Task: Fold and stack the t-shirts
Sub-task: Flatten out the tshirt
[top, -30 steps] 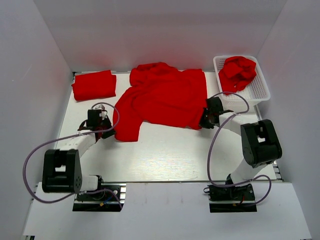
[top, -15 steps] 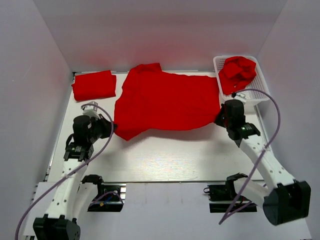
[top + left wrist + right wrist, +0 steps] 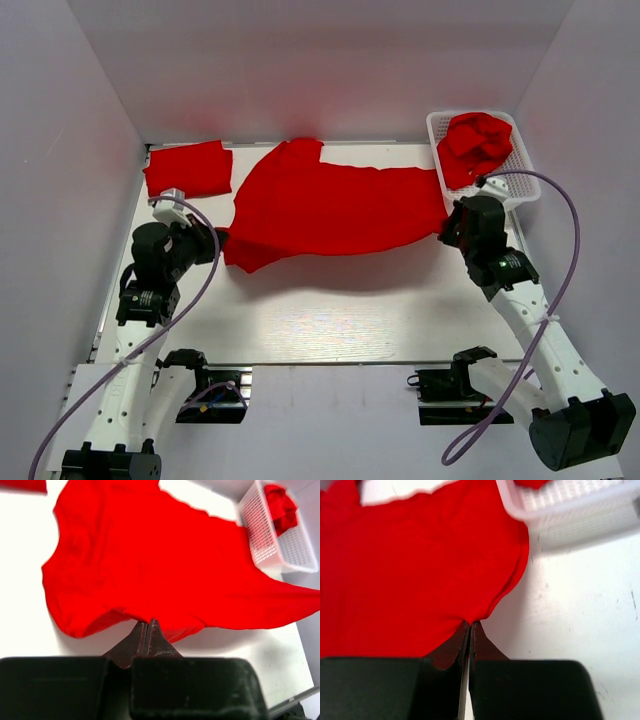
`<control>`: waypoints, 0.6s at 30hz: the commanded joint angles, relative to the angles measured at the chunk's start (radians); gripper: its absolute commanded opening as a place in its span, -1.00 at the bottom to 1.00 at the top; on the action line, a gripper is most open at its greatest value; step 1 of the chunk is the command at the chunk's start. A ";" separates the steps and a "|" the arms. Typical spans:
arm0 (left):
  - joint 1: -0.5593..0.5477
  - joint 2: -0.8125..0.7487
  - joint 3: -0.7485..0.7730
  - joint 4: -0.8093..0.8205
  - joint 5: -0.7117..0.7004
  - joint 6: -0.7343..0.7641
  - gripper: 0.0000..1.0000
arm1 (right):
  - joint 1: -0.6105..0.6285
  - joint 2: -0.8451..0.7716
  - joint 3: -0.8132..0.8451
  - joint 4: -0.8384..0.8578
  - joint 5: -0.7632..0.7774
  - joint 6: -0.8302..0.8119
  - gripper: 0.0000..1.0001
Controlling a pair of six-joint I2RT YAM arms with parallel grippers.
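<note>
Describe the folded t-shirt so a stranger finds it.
Look at the far left corner of the white table. There lies a red cloth t-shirt folded into a rectangle. The stretched red t-shirt spans the middle, the crumpled red t-shirt sits in the white mesh basket.

Bright, even light casts a soft shadow under the t-shirt (wrist foregrounds blurred).

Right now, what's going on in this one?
Both arms are handling one red t-shirt, stretched out between them. The left tool is shut on its near-left edge and the right tool is shut on its near-right edge, so the near edge seems raised above the table. One folded t-shirt lies at the far left corner, and a crumpled t-shirt waits in the white basket at the far right. The stretched shirt is not yet folded.
</note>
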 commanded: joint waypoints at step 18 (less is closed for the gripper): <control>-0.003 0.017 -0.107 -0.521 0.170 -0.029 -1.00 | -0.004 -0.220 -0.266 -0.610 -0.038 0.467 -1.00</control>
